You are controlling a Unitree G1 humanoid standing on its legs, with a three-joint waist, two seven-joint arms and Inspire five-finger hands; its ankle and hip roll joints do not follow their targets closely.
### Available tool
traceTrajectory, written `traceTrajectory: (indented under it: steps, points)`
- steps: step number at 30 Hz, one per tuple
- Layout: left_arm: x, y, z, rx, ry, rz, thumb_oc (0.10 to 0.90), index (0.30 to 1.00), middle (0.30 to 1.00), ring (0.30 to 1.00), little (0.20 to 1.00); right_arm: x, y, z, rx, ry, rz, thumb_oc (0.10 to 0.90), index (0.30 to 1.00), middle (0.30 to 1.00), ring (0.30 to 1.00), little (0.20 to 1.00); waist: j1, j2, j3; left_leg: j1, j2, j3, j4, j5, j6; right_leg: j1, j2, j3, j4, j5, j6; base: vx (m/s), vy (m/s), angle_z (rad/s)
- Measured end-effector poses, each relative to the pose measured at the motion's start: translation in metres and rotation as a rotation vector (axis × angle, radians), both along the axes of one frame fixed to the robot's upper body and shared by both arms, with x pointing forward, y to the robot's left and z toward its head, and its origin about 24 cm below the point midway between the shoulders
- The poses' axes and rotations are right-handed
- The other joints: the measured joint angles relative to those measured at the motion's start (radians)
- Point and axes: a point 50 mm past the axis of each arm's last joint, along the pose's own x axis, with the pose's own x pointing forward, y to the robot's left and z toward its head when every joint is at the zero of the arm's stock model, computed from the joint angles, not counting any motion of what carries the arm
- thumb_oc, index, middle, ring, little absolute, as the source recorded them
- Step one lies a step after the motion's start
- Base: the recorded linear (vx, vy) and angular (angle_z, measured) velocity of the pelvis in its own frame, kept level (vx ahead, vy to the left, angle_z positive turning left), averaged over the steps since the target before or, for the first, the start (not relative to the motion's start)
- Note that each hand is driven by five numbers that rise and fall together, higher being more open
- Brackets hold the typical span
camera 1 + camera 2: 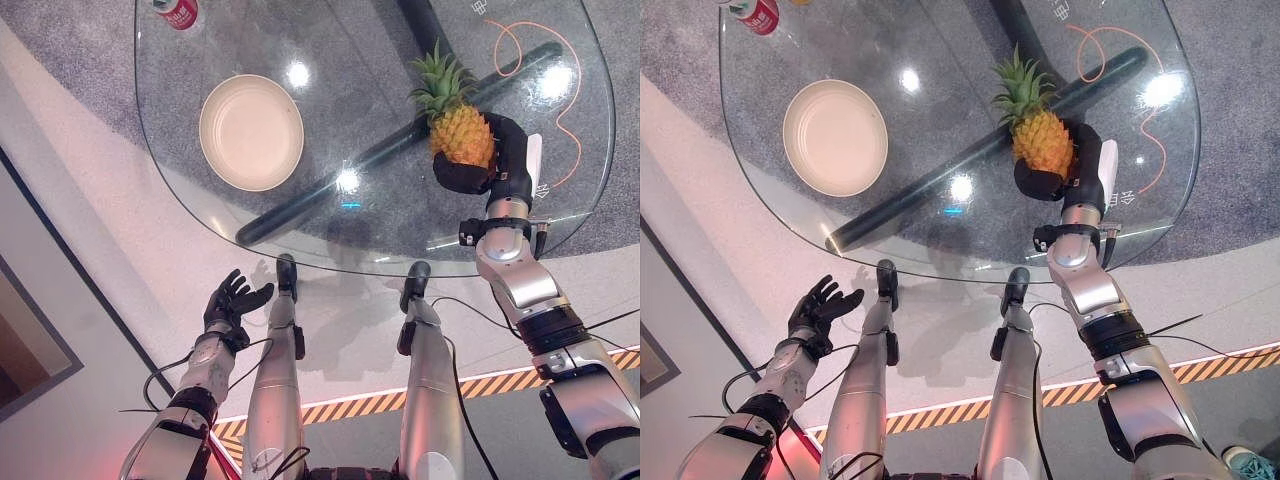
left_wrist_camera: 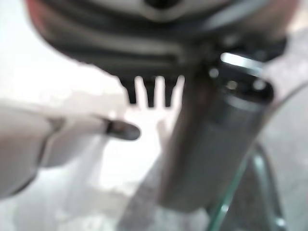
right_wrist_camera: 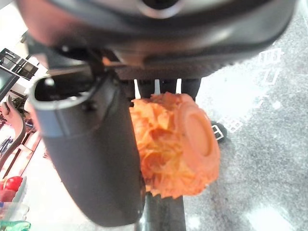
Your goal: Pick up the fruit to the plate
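A pineapple [image 1: 462, 130] with a green crown is held tilted over the right part of the glass table [image 1: 380, 225]. My right hand [image 1: 500, 150] is curled round its lower body, thumb on one side and fingers on the other; the right wrist view shows the orange fruit [image 3: 175, 144] held against the thumb [image 3: 91, 154]. A cream plate [image 1: 251, 131] lies on the table's left part, well apart from the fruit. My left hand [image 1: 232, 300] hangs below the table's near edge, fingers spread and holding nothing.
A bottle with a red label [image 1: 178, 12] stands at the table's far left edge. An orange cord [image 1: 560, 90] loops on the right side of the glass. A black-and-yellow striped line [image 1: 480, 385] crosses the floor near me.
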Motion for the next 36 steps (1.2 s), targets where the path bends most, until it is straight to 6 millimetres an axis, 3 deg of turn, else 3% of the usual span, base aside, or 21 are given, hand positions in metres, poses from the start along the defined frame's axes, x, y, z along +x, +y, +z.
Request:
traceTrajectory:
  steps: [8,12,17,27,36]
  points:
    - [0.003,0.023,0.019,-0.092,-0.105,0.281,0.800,0.900,0.900,0.900,0.900,0.000,-0.002,-0.002,0.003,-0.004,-0.013,0.100,0.300,0.300,0.300,0.200,0.007,0.000,0.000,0.003,0.000,-0.001,0.000,0.003,-0.001,0.000,-0.001,0.000,0.006,-0.001,-0.001,0.00,0.000,0.00]
    - [0.007,0.039,0.039,-0.082,-0.186,0.441,0.800,0.900,0.900,0.900,0.900,-0.002,-0.004,-0.006,0.009,-0.005,-0.045,0.100,0.300,0.300,0.300,0.200,0.022,0.000,0.000,0.007,0.000,-0.003,0.000,0.003,-0.001,0.000,-0.001,0.000,0.018,-0.006,-0.002,0.00,0.000,0.00]
    - [0.018,0.050,0.079,-0.033,-0.330,0.580,0.800,0.900,0.900,0.900,0.900,-0.006,-0.007,-0.012,0.019,-0.023,-0.078,0.100,0.300,0.300,0.300,0.200,0.026,0.000,0.000,0.005,-0.003,-0.006,-0.001,0.005,-0.001,-0.003,-0.004,0.000,0.024,-0.009,-0.001,-0.01,-0.007,0.02]
    - [0.031,0.042,0.141,-0.007,-0.600,0.673,0.800,0.900,0.900,0.900,0.900,-0.011,0.000,-0.008,-0.013,-0.100,-0.076,0.100,0.300,0.300,0.300,0.200,0.016,0.000,0.000,-0.020,-0.003,-0.006,-0.003,0.005,-0.002,-0.027,-0.003,-0.001,0.021,-0.011,0.000,0.00,0.000,0.00]
    - [0.032,0.019,0.191,-0.056,-0.839,0.617,0.800,0.900,0.900,0.900,0.900,-0.016,0.008,-0.003,-0.055,-0.159,-0.048,0.100,0.300,0.300,0.300,0.200,0.013,-0.002,0.001,-0.022,-0.003,-0.006,-0.002,0.005,-0.002,-0.030,-0.003,-0.001,0.023,-0.011,0.000,0.00,0.000,0.00]
